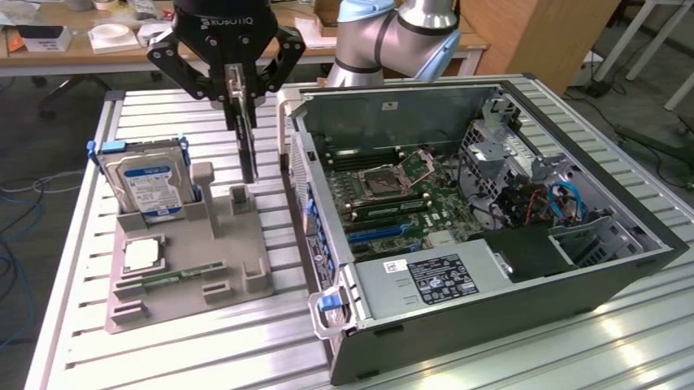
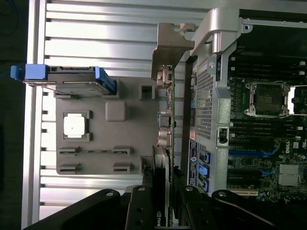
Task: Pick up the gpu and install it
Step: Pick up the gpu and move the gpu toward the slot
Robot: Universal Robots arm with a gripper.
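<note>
Fingers of the black robot hand (image 1: 243, 89) are clamped on the gpu (image 1: 249, 146), a thin flat dark circuit card, in the exterior view. The card hangs upright and edge-on from the grip. Its lower edge hangs high above the worktop, well clear of the grey moulded plastic holder (image 1: 233, 244). The holder lies on the slatted aluminium worktop (image 1: 217, 357). A silver hard drive (image 1: 152, 183) with a blue label stands upright in the holder towards the exterior view's left. A square silver processor chip (image 1: 143, 253) and a slim green memory stick (image 1: 179, 276) lie flat in recesses nearer the camera. Just beside the holder, on the exterior view's right, is the open dark metal computer case (image 1: 466, 305), with its green motherboard (image 1: 401, 195) exposed.

From the wrist view, the hand (image 2: 162, 191) grips the gpu (image 2: 160, 167) between its two black fingers (image 2: 141, 201). The card runs away from the camera and ends in a silver metal bracket. It lies over the strip between the holder (image 2: 129, 139) and the perforated silver wall of the computer case (image 2: 211, 96). The hard drive (image 2: 67, 79), in its blue frame, and the processor chip (image 2: 76, 126) sit in the holder, well apart from the card. The motherboard (image 2: 254, 143) shows inside the case, and the worktop (image 2: 96, 38) lies beyond the holder.
</note>
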